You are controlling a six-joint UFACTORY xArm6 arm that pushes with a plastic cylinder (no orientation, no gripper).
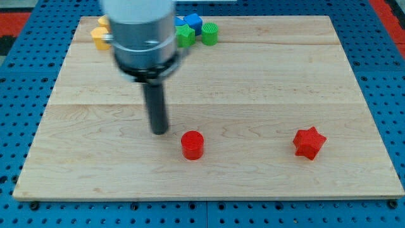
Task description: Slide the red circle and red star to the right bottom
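Observation:
The red circle (192,144) sits on the wooden board (253,76) below the centre, toward the view's bottom. The red star (309,142) lies to its right, in the lower right part of the board. My tip (159,131) is the lower end of the dark rod. It stands just left of and slightly above the red circle, a small gap apart from it. The star is far to the right of the tip.
A cluster of blocks sits at the view's top left behind the arm: a yellow block (100,35), a blue block (192,23), a green block (185,36) and a green cylinder (209,33). The arm's grey body (140,31) hides part of the cluster.

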